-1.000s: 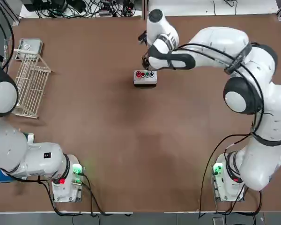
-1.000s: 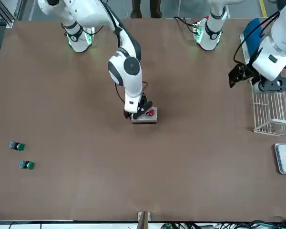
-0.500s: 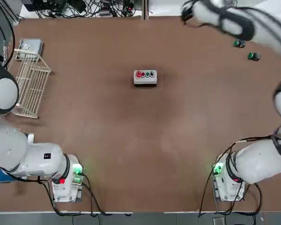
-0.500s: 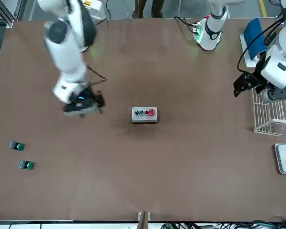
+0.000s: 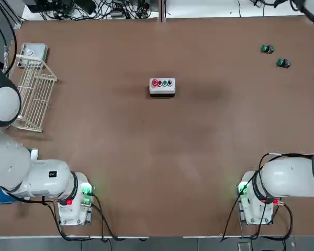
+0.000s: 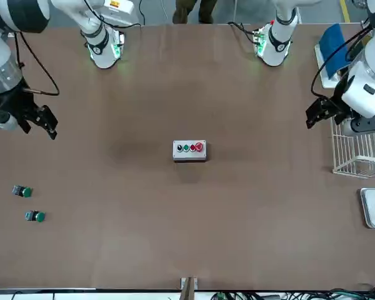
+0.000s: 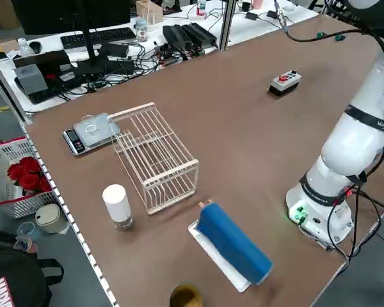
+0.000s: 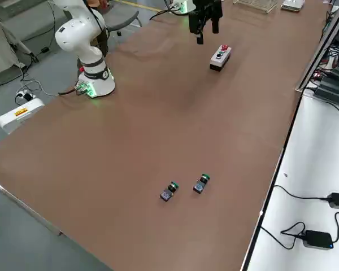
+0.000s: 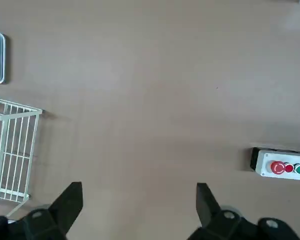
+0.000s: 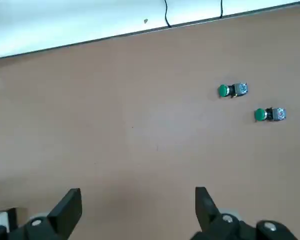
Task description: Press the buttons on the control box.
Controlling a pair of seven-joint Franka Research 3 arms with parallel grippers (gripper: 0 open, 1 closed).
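Holding right gripper (image 10: 138, 192) released, well right of control box (image 5: 162, 88), apart from its buttons (image 5: 162, 83). Resting box on surface (image 5: 146, 151). Hovering left gripper (image 9: 139, 186), released, well left of box.

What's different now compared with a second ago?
The right gripper has left the control box, swinging away to the robot's right, and is open and empty. The control box, two loose green-black knobs and wire rack stayed put.

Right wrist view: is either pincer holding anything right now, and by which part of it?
Nothing is held: the right pincer and left pincer both stand open with bare tabletop between their fingers.
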